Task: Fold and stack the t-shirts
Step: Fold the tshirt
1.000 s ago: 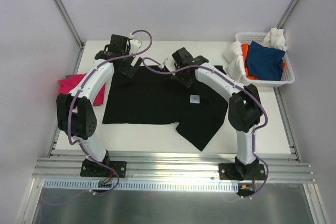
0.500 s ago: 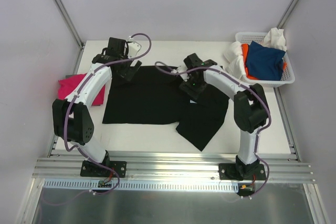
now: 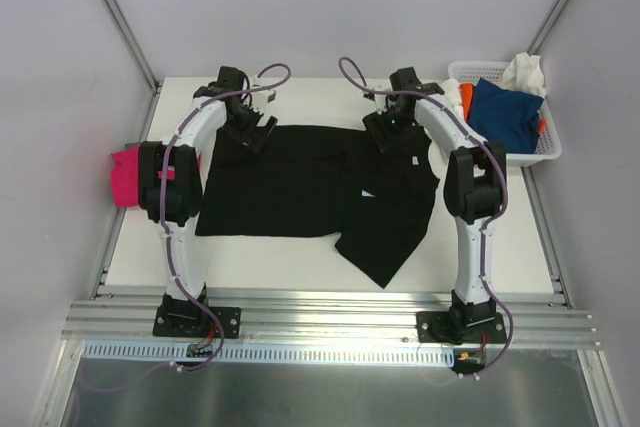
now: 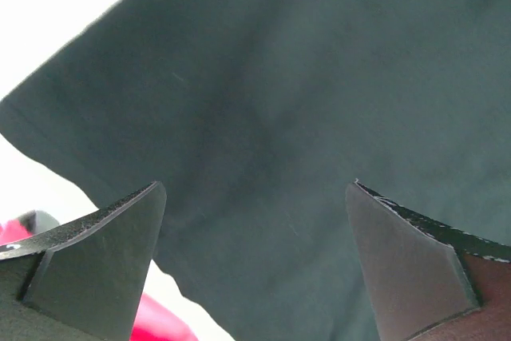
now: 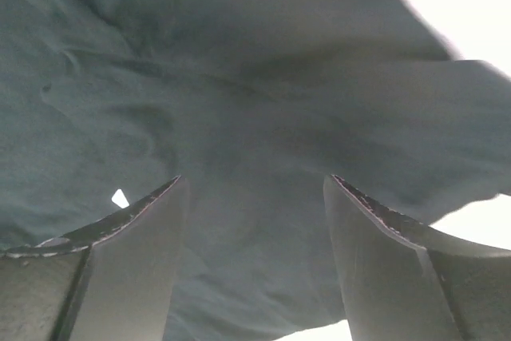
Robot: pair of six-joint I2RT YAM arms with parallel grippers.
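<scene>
While poised over the black t-shirt point(image 3: 290, 187), left gripper point(image 4: 255, 189) and right gripper point(image 5: 255, 181) gape — fingers point(image 4: 96, 261) splayed wide

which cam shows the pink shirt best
The top external view: the pink shirt lies bunched at the left edge of the table. The left wrist view catches only slivers beside the black shirt; the right wrist view shows none.
</scene>
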